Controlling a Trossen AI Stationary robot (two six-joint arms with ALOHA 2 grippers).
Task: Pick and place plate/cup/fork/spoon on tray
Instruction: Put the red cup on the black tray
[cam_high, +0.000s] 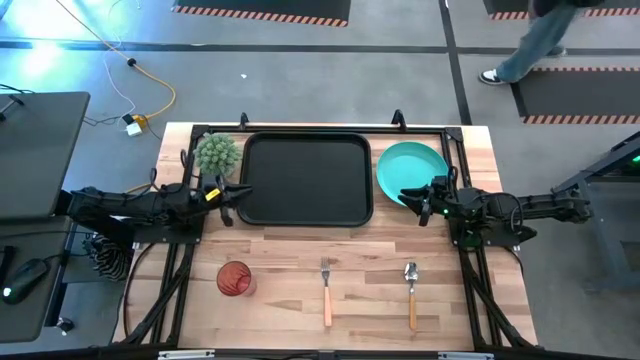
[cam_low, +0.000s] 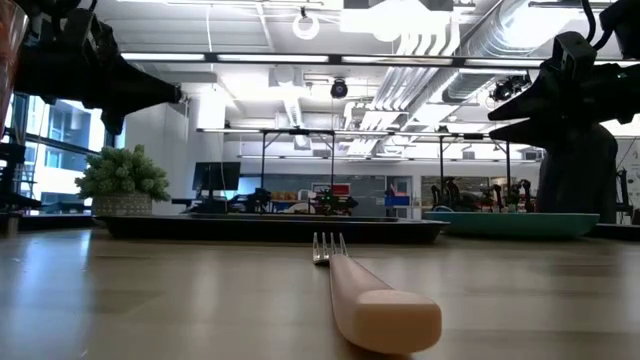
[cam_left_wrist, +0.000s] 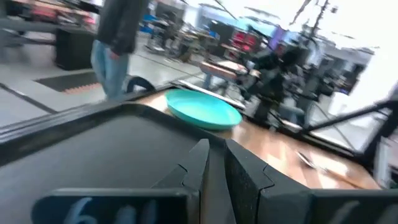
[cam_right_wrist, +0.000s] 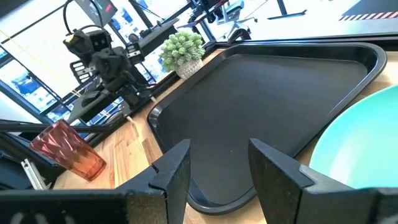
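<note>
Wooden-handled silver-tined fork (cam_low: 345, 275) foremost on table (cam_high: 290, 255); right pincer (cam_high: 413, 203) open beside round teal plate (cam_high: 408, 165), left pincer (cam_high: 233, 196) nearly closed, empty, at black rectangular tray (cam_high: 305, 178): likely slip on thin rim.

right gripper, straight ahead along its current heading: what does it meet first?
Probably the tray. The right gripper, fingers open and empty, sits at the plate's near edge and points across toward the left arm. The right wrist view shows the tray's rim directly ahead; height above it is unclear, so it might pass over.
</note>
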